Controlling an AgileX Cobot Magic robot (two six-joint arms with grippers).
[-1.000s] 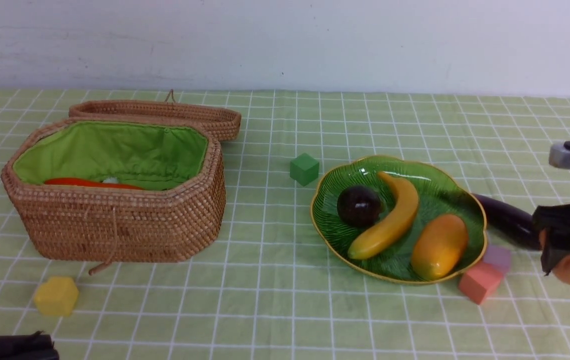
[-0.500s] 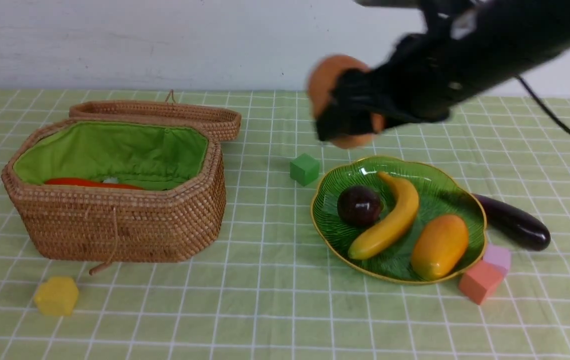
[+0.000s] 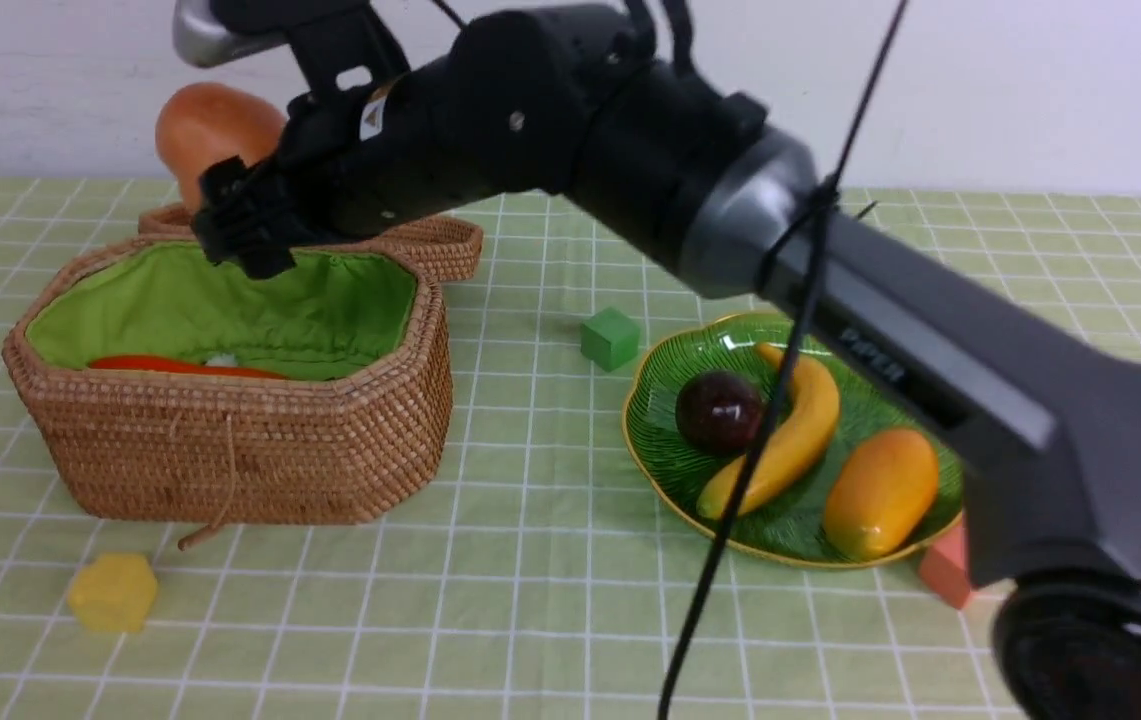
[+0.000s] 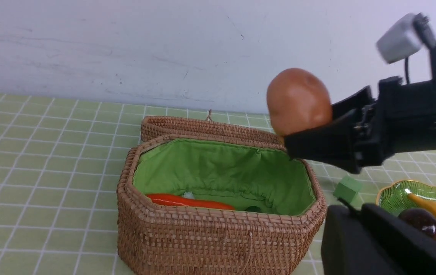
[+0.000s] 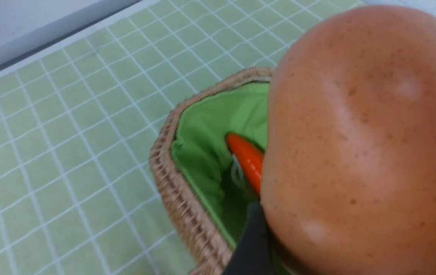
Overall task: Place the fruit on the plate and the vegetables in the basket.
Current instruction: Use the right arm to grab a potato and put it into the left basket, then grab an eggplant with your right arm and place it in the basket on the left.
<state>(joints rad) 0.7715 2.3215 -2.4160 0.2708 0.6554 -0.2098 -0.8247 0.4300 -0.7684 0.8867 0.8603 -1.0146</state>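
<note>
My right gripper (image 3: 220,180) is shut on the brownish-orange potato (image 3: 213,128) and holds it above the far rim of the open wicker basket (image 3: 230,450). The potato (image 5: 363,145) fills most of the right wrist view, above the green lining. A red chili pepper lies inside the basket. On the green leaf plate (image 3: 665,465) rest the banana (image 3: 792,432), the mango (image 3: 880,492) and the dark mangosteen (image 3: 720,410). My right arm hides the eggplant. My left gripper (image 4: 355,214) is shut and empty, high above the table, outside the front view.
The basket's lid (image 3: 435,243) lies open behind it. A green block (image 3: 610,338) sits between basket and plate, a yellow block (image 3: 113,592) in front of the basket, and a pink block (image 3: 942,572) by the plate's near right. A black cable (image 3: 730,520) hangs across the plate.
My right arm has swung from the table's right side, over the plate, to above the basket, carrying the potato. The left gripper has left the front view.
</note>
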